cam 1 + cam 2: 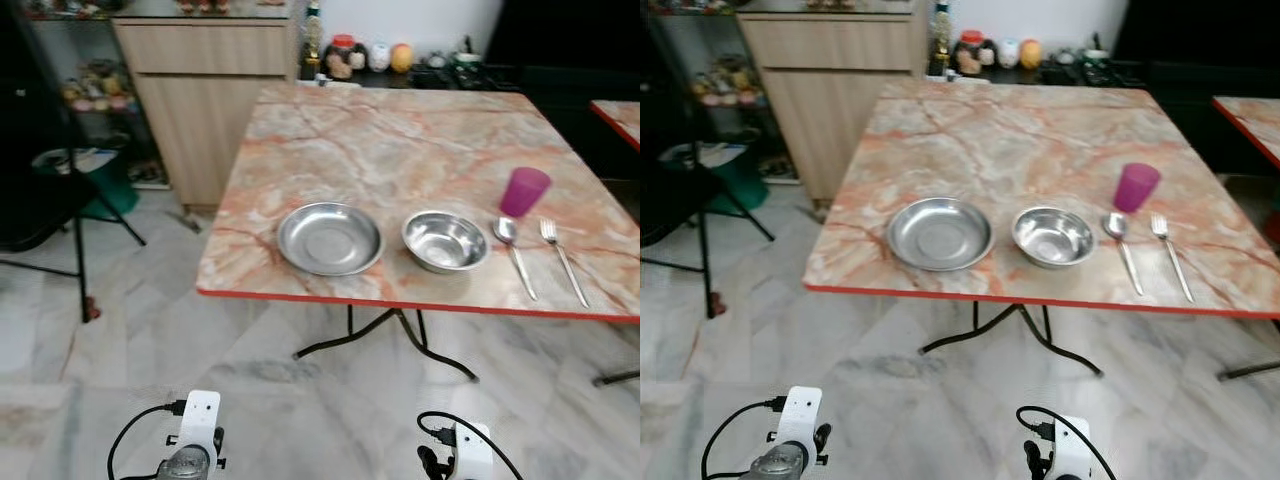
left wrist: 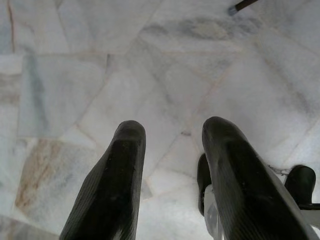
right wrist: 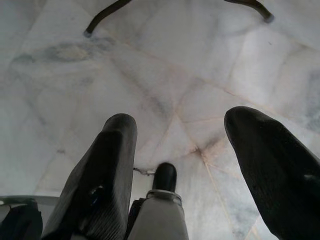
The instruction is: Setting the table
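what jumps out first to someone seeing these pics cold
The marble-patterned table with its red edge draws the eye first, with a setting lined up along its near side: a shallow steel plate, a steel bowl to its right, then a spoon and fork. The pink cup just behind the spoon is the brightest spot. Both arms hang low over the pale floor, left gripper and right gripper open.

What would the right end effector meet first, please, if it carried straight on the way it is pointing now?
Most likely the marble floor: the right end effector hangs open, pointing down at bare tiles, short of the table's black legs. Nothing seems to lie between.
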Motion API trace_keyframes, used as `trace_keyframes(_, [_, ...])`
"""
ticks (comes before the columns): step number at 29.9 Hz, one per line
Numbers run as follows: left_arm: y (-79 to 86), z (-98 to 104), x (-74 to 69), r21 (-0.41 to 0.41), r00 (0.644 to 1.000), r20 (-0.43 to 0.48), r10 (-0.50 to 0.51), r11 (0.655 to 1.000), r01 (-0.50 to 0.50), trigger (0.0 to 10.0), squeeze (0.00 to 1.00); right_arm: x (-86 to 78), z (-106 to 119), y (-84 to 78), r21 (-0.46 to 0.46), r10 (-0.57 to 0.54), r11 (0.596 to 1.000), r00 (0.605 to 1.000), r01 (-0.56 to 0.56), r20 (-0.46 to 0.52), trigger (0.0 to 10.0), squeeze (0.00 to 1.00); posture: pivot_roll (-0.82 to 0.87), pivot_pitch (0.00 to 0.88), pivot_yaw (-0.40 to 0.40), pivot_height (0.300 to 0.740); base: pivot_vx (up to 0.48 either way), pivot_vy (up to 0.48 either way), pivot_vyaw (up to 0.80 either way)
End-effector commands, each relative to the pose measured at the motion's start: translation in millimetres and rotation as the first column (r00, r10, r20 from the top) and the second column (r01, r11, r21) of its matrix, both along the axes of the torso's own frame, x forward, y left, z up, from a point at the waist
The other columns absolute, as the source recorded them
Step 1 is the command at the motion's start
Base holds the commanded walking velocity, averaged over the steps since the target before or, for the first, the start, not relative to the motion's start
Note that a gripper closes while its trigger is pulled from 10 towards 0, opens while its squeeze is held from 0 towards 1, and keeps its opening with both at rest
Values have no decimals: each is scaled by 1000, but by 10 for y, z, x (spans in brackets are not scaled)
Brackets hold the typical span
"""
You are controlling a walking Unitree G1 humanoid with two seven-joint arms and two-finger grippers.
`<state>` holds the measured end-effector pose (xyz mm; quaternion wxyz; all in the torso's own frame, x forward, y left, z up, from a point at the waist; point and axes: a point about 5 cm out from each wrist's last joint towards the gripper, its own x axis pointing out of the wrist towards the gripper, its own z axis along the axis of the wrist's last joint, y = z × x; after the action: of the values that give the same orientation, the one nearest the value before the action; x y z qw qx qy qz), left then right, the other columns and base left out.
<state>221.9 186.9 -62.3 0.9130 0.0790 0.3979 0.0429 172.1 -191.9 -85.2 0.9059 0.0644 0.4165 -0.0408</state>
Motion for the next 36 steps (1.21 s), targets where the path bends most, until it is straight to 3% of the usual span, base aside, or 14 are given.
trace_keyframes(1, [3, -21, -34, -10, 1000, -11, 9, 1000, -9, 10000, 0, -15, -4, -7, 2, -5, 1000, 1000, 5, 1, 10000, 0, 26, 0, -36, 740, 0, 0, 500])
trace_keyframes(7, [0, -15, -30, -15, 1000, 4, 16, 1000, -16, 10000, 0, -31, -17, 17, 33, -17, 999, 1000, 17, -8, 10000, 0, 27, 0, -37, 740, 0, 0, 78])
trace_keyframes(13, [18, 17, -16, 11, 994, 73, 76, 997, -77, 10000, 0, -36, -18, 5, 30, -20, 999, 1000, 21, -12, 10000, 0, 31, 0, -40, 740, 0, 0, 0])
trace_keyframes(26, [40, 142, 20, 108, 951, 278, 133, 980, -168, 10000, 0, -50, -26, 4, 29, -7, 1000, 1000, 8, -22, 10000, 0, 67, 0, -50, 740, 0, 0, 0])
trace_keyframes(32, [47, 180, 16, 101, 923, 342, 180, 969, -226, 10000, 0, -39, -23, 16, 31, 0, 1000, 1000, 1, -20, 10000, 0, 76, 0, -53, 740, 0, 0, 0])
trace_keyframes(36, [39, 185, 26, 87, 924, 345, 167, 974, -209, 10000, 0, -28, -19, 24, 31, 3, 1000, 1000, -3, -18, 10000, 0, 72, 0, -48, 740, 0, 0, 0])
